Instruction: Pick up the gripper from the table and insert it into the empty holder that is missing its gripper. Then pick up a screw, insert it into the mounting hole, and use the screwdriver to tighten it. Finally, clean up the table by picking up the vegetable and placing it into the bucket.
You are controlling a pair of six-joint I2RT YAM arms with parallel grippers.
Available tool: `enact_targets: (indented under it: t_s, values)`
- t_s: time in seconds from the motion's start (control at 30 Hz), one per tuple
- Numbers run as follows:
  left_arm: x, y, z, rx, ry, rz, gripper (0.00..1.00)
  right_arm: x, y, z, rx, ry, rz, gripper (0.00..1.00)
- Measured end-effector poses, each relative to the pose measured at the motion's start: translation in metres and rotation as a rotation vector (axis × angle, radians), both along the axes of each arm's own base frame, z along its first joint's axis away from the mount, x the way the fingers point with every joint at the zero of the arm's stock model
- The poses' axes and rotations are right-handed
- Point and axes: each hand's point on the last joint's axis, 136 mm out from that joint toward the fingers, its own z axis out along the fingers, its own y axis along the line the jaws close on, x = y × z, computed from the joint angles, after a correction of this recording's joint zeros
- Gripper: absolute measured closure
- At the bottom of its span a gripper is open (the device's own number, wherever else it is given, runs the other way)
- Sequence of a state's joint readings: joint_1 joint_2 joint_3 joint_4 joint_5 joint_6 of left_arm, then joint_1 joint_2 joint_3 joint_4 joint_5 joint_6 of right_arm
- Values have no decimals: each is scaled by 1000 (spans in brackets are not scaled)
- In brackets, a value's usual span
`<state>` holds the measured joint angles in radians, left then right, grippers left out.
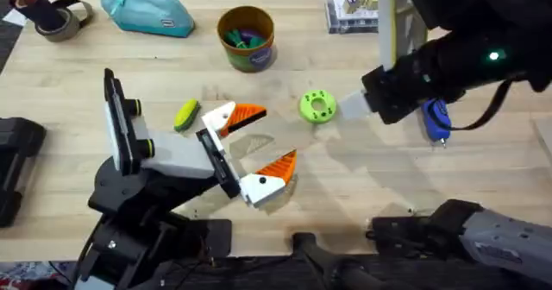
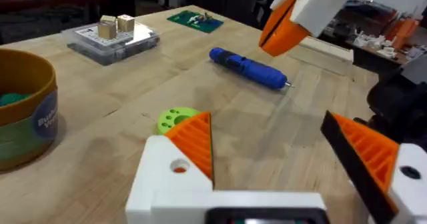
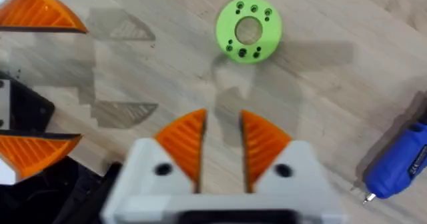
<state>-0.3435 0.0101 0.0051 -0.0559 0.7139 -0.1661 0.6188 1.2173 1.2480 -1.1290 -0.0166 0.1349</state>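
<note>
We see our left gripper (image 1: 259, 145) spread wide, our right gripper (image 3: 223, 147) narrowed, empty, near the lime-green disc (image 3: 249, 31) mid-tabletop.

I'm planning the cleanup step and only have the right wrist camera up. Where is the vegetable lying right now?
Observer: The vegetable lies on the table close beside the left pincer, on the side away from the gripper disc.
Operator: And where's the bucket?
Observer: The bucket stands upright near the table's far edge, beyond the vegetable.
Operator: Anything close to the bucket?
Observer: A teal pouch lies to its left in the overhead view, apart from it.
</note>
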Motion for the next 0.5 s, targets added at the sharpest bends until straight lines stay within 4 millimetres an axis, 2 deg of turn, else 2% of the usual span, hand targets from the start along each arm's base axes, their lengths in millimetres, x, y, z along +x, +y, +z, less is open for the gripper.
enact_targets:
  t_s: [0.1,0.13,0.17,0.3,0.5]
  values:
    - [0,0,0,0,0,0,6,0,0,0,0,0,0,236]
    - [0,0,0,0,0,0,6,0,0,0,0,-1,0,103]
    - [0,0,0,0,0,0,6,1,0,0,2,-3,1,32]
    - [0,0,0,0,0,0,6,5,3,-7,10,-14,0,7]
    - [0,0,0,0,0,0,6,9,6,-48,16,-4,-27,6]
